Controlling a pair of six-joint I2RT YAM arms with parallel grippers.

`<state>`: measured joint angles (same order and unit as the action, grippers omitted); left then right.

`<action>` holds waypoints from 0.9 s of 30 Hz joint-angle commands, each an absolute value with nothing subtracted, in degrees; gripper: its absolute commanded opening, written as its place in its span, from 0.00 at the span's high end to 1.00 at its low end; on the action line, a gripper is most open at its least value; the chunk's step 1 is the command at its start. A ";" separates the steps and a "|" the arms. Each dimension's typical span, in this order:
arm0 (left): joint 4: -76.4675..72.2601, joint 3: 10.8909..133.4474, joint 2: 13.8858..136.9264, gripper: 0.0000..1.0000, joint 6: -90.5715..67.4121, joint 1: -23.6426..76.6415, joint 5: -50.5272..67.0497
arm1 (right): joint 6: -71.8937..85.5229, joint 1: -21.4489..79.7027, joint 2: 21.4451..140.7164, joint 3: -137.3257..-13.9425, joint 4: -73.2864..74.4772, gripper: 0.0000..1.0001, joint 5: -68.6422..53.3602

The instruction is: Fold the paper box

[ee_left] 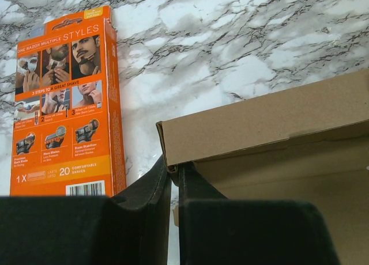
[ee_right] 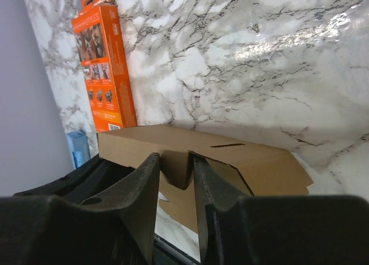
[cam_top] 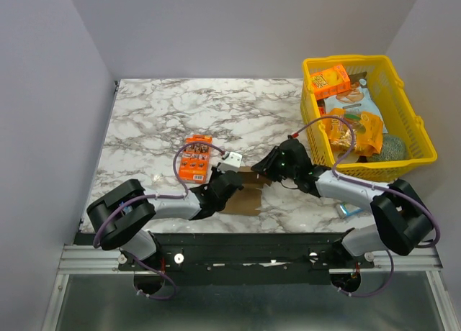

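Observation:
The brown paper box (cam_top: 248, 196) lies partly folded near the table's front edge, between the two arms. My left gripper (cam_top: 229, 184) is at its left end; in the left wrist view the gripper (ee_left: 171, 171) is pinched shut on the corner of the box wall (ee_left: 271, 121). My right gripper (cam_top: 265, 167) is at the box's far right corner; in the right wrist view the gripper (ee_right: 176, 161) closes on a flap hanging from the raised box top (ee_right: 230, 155), and the flap fills the gap between the fingers.
An orange razor carton (cam_top: 196, 158) lies flat just left of the box, also in the left wrist view (ee_left: 60, 103) and the right wrist view (ee_right: 104, 69). A yellow basket (cam_top: 425, 140) of groceries stands at the back right. A small blue-white packet (cam_top: 349, 210) lies under the right arm.

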<state>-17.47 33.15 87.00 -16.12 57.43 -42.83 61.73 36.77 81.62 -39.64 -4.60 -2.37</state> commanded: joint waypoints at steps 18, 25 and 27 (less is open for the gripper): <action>-14.85 30.32 83.94 1.00 -15.38 58.10 -41.31 | 74.18 35.07 80.60 -31.82 -20.74 0.88 -6.33; -14.85 30.32 83.23 1.00 -15.64 58.18 -40.70 | 75.59 35.24 79.37 -30.94 -22.06 0.95 -4.75; -14.77 30.32 83.06 1.00 -15.91 58.10 -40.43 | 75.06 35.16 78.93 -31.02 -22.15 0.94 -4.22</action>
<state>-17.30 31.05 83.85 -16.45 57.49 -42.78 73.12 35.40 80.95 -31.75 -19.22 -6.55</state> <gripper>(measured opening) 0.150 0.190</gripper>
